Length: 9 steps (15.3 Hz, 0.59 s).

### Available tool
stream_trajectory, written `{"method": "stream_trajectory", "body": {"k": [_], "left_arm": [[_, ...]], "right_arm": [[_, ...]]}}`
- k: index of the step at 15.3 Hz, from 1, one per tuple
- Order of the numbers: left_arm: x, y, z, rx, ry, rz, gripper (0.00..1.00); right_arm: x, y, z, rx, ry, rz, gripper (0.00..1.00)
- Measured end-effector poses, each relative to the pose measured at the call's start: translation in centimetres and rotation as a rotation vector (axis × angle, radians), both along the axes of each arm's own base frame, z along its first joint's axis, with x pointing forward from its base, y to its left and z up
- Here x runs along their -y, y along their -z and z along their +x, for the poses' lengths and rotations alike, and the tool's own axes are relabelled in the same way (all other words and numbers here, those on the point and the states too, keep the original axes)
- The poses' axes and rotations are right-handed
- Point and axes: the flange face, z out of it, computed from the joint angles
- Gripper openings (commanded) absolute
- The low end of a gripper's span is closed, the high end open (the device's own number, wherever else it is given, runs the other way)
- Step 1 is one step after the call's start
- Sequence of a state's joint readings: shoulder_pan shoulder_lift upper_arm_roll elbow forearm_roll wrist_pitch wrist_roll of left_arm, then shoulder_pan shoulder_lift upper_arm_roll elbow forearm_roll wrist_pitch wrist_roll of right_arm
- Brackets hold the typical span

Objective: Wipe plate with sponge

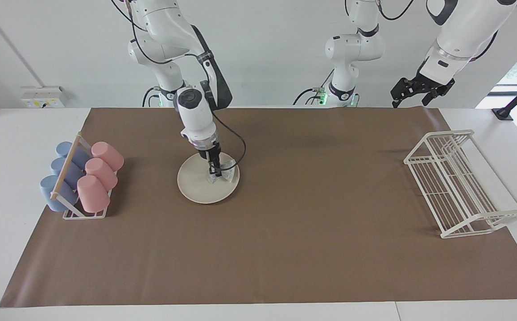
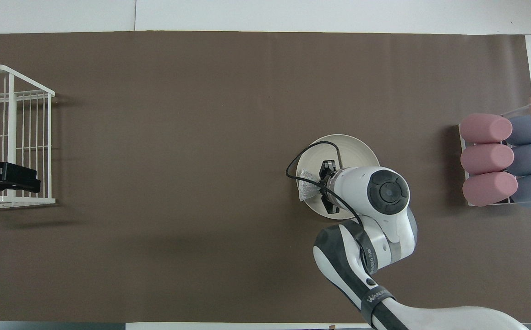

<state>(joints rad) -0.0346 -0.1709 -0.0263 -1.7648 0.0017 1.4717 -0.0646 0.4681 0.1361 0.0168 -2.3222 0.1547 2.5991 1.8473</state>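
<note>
Brown-matted table: right gripper (image 1: pixel 214 173) clamped on sponge (image 1: pixel 225 174), pressed to plate (image 1: pixel 198 183), wiping underway, next stroke across the unwiped centre; left gripper (image 1: pixel 414 91) spread, waiting.

Facing camera: sat high across the desk (image 1: pixel 285 249), looked back at both robots, far enough to take in the whole brown mat (image 1: pixel 312 214).
Overhead camera: hung above the middle of the table, looked almost straight down.
Shared ground: both showed the mat, the plate (image 1: pixel 198 185) under the right claw (image 1: pixel 215 173), and the wire rack (image 1: pixel 459 183) below the left claw (image 1: pixel 412 91).
Relation: half a turn apart.
</note>
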Motion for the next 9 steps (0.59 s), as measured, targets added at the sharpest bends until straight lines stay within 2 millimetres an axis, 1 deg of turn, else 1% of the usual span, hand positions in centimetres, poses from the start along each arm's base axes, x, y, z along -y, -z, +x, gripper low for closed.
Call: {"method": "stream_trajectory", "body": {"k": [1, 2, 4, 6, 7, 8, 9], "left_arm": [[-0.1, 0.0, 0.0, 0.0, -0.001, 0.0, 1.0], [-0.1, 0.0, 0.0, 0.0, -0.002, 0.0, 1.0], [-0.3, 0.0, 0.0, 0.0, -0.005, -0.001, 1.0], [-0.3, 0.0, 0.0, 0.0, -0.005, -0.001, 1.0], [-0.3, 0.0, 0.0, 0.0, -0.005, -0.001, 1.0], [-0.3, 0.0, 0.0, 0.0, -0.005, -0.001, 1.0], [-0.3, 0.0, 0.0, 0.0, -0.005, -0.001, 1.0]], "right_arm": [[-0.8, 0.1, -0.4, -0.002, 0.0, 0.001, 0.0], [-0.9, 0.1, -0.5, -0.003, 0.001, 0.002, 0.0], [-0.7, 0.0, -0.4, -0.012, 0.005, -0.002, 0.0], [-0.1, -0.4, 0.0, -0.048, 0.014, -0.013, 0.0], [0.5, -1.1, 0.6, -0.069, 0.026, -0.018, 0.0], [1.2, -2.3, 1.3, -0.087, 0.04, -0.02, 0.0], [1.9, -4.0, 2.1, -0.105, 0.05, -0.021, 0.0]]}}
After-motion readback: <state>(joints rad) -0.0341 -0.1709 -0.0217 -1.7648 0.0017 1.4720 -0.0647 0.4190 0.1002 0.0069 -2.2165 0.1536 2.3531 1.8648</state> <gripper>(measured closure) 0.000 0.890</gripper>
